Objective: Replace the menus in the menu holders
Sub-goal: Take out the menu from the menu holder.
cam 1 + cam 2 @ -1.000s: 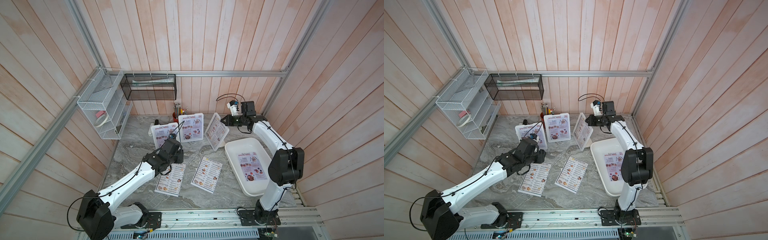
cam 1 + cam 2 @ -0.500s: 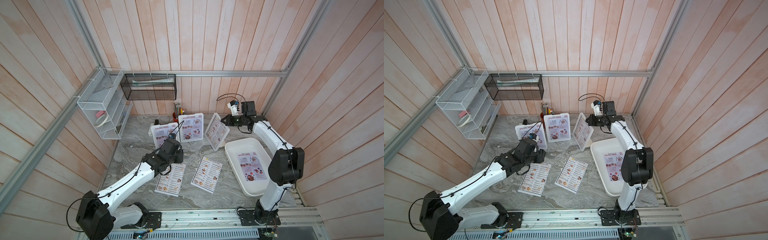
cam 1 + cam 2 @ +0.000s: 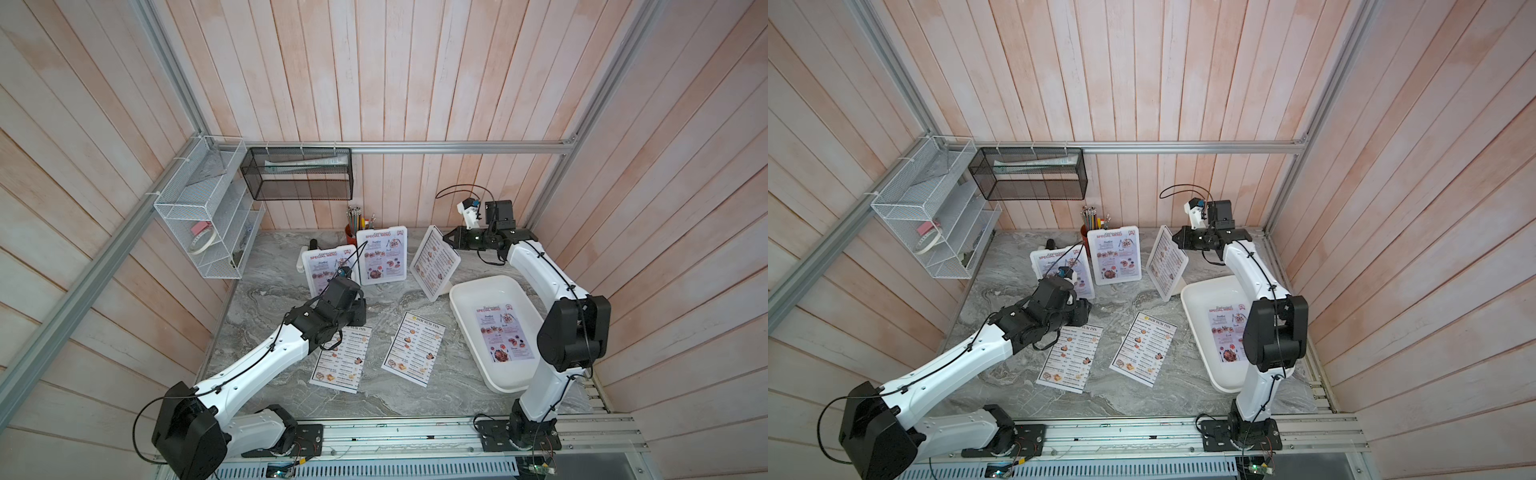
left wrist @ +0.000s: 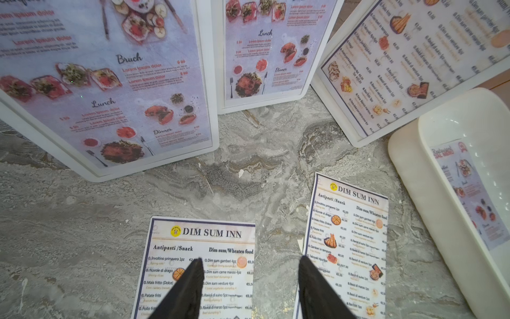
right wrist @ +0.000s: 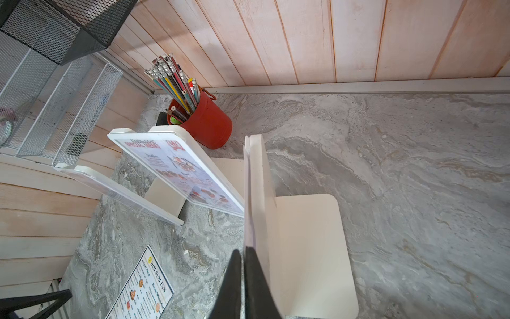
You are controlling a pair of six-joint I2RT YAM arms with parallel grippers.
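Three white menu holders stand at the back: the left holder (image 3: 328,270) and the middle holder (image 3: 381,255) show lilac SPECIAL MENU sheets, and the right holder (image 3: 434,262) shows a DIM SUM INN sheet. Two DIM SUM INN menus (image 3: 343,357) (image 3: 413,351) lie flat on the table. My left gripper (image 4: 249,261) hovers open over the left flat menu (image 4: 202,248), holding nothing. My right gripper (image 5: 242,251) is shut at the top edge of the right holder (image 5: 259,179). I cannot tell whether a sheet edge is pinched there.
A large white tray (image 3: 469,291) at the right holds one SPECIAL MENU sheet (image 3: 503,332). A red pencil cup (image 5: 209,124) stands behind the holders by the back wall. White (image 3: 208,220) and black (image 3: 299,174) mesh racks hang at the left and back.
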